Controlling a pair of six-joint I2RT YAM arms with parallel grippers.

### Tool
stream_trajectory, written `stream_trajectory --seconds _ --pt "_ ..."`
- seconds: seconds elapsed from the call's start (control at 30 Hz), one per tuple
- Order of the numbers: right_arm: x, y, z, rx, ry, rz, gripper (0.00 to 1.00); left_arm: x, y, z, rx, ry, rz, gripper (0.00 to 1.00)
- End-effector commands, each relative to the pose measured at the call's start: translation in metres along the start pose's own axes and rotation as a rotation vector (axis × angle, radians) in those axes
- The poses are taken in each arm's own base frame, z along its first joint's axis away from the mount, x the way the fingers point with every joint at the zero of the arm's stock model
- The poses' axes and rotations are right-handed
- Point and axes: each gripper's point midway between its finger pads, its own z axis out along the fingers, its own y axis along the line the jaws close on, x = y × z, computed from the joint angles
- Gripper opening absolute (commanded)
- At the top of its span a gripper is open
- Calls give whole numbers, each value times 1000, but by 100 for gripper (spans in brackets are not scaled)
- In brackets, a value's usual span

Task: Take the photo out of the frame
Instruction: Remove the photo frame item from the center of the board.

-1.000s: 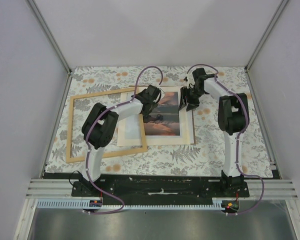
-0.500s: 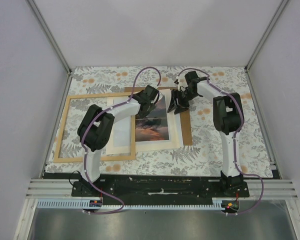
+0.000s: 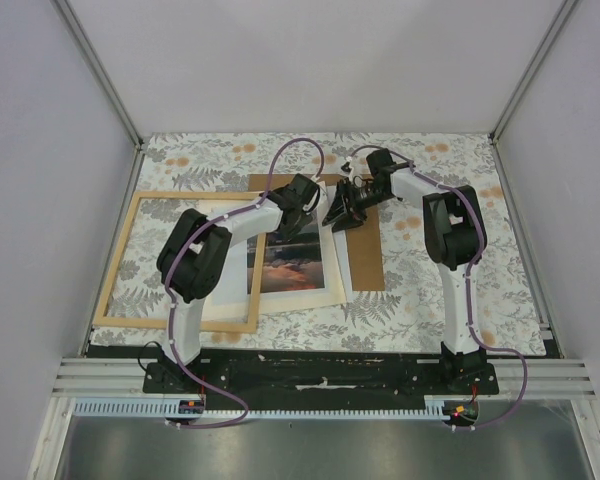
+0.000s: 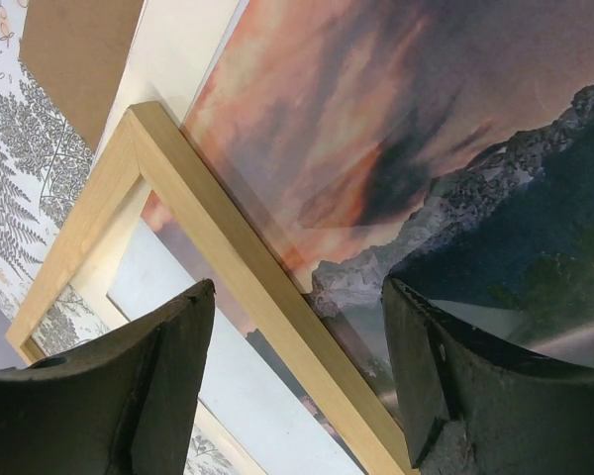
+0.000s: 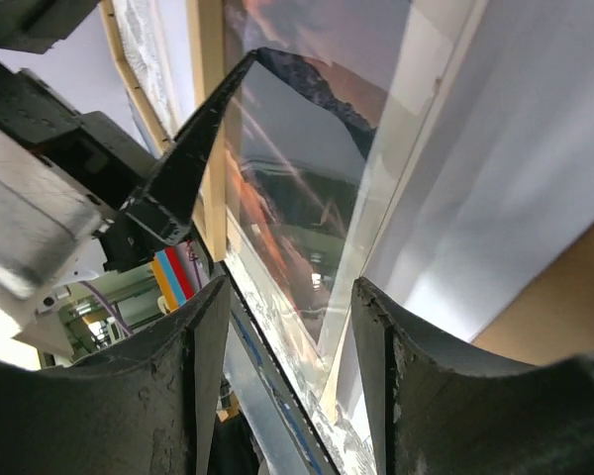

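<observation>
Overhead, the frame (image 4: 257, 277) lies flat at 9 o'clock, its 3 o'clock strip crossing the photo (image 3: 285, 268) and the cream mat (image 3: 328, 275). The left gripper (image 4: 297, 287) is spread wide astride that strip; the right gripper (image 5: 292, 285) hangs open above the mat's 3 o'clock edge, gripping nothing. Bare patterned surface (image 3: 430, 290) lies open at 3 o'clock. Since a second ago, frame, mat and photo have slid toward 8 o'clock, uncovering the brown board (image 3: 365, 255).
</observation>
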Motion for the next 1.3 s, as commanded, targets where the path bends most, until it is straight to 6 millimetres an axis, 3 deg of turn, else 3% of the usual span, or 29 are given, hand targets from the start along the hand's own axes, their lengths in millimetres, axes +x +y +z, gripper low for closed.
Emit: stream_trajectory --seconds 0.0,0.2,0.33,0.6,0.8,0.93,1.03,1.17,1.27 --pt "1 30 0 -147 21 -31 58 2 -18 6 46 12 13 75" --pt "5 27 9 -108 34 -77 57 2 -25 8 55 20 20 75" --pt "1 10 7 32 6 -116 56 8 -29 12 62 38 22 75" --pt "-21 -5 -28 246 -124 -160 58 8 -29 11 60 35 21 75" --pt "-20 -23 -42 352 -156 -120 59 8 -30 9 70 26 20 75" --pt "-3 -39 -33 358 -94 -53 59 13 -35 12 84 36 22 75" --pt "13 -35 -34 330 -47 -61 58 15 -36 9 87 35 24 75" --pt "56 -20 -43 267 41 -109 58 16 -34 5 88 26 20 75" --pt "97 -19 -52 258 112 -134 59 16 -35 6 88 28 19 75"
